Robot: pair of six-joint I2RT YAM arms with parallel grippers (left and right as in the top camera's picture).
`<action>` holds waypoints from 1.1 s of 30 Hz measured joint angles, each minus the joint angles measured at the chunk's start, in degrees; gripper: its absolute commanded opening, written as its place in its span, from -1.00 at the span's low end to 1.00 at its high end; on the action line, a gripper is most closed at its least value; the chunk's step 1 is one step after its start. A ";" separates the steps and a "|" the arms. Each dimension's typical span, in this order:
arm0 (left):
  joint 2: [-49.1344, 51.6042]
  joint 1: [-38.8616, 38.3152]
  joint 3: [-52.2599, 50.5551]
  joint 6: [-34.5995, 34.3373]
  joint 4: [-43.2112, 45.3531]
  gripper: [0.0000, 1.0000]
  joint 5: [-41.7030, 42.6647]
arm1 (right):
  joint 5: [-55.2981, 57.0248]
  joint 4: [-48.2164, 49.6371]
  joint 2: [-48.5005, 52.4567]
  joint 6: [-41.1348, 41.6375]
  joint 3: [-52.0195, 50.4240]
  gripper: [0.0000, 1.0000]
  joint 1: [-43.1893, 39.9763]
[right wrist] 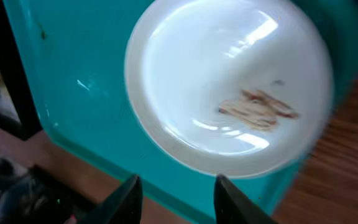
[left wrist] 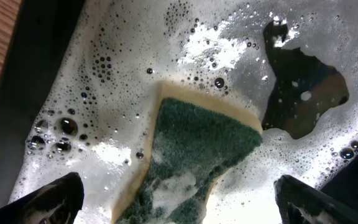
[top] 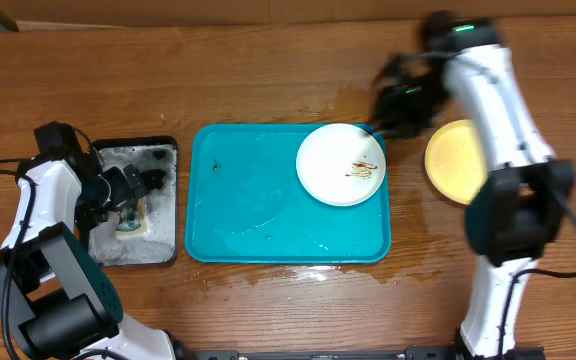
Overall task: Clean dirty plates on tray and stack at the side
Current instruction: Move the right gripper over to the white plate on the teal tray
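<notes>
Brown wood-grain tabletop fills the overhead view, wet in patches around a large turquoise rectangular plastic tray at its centre. The left gripper hangs over a smaller black rectangular tray full of white foam. Its fingers are spread as wide as the wrist view reaches, one tip at each lower corner, gripping nothing. A green-topped yellow sponge lies in the suds between and beyond them; whether a tip touches it cannot be told. The right gripper hovers above the turquoise tray's rim, its dark fingers partly parted and empty. A round white plate with brown smears lies flat in the tray's far right corner. A round pale yellow plate rests on the table just right of the tray, partly hidden by the right arm.
</notes>
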 measured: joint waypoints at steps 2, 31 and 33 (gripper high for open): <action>0.00 0.00 0.00 -0.02 0.00 0.99 0.00 | 4.33 4.39 0.00 3.67 -2.14 -0.37 7.15; 0.00 0.00 0.00 -0.02 -0.02 1.00 0.02 | 29.49 31.19 0.00 17.99 -23.26 -0.92 26.01; 0.00 0.00 0.00 0.00 -0.02 1.00 0.00 | 26.73 31.52 0.00 21.51 -23.32 -0.92 26.01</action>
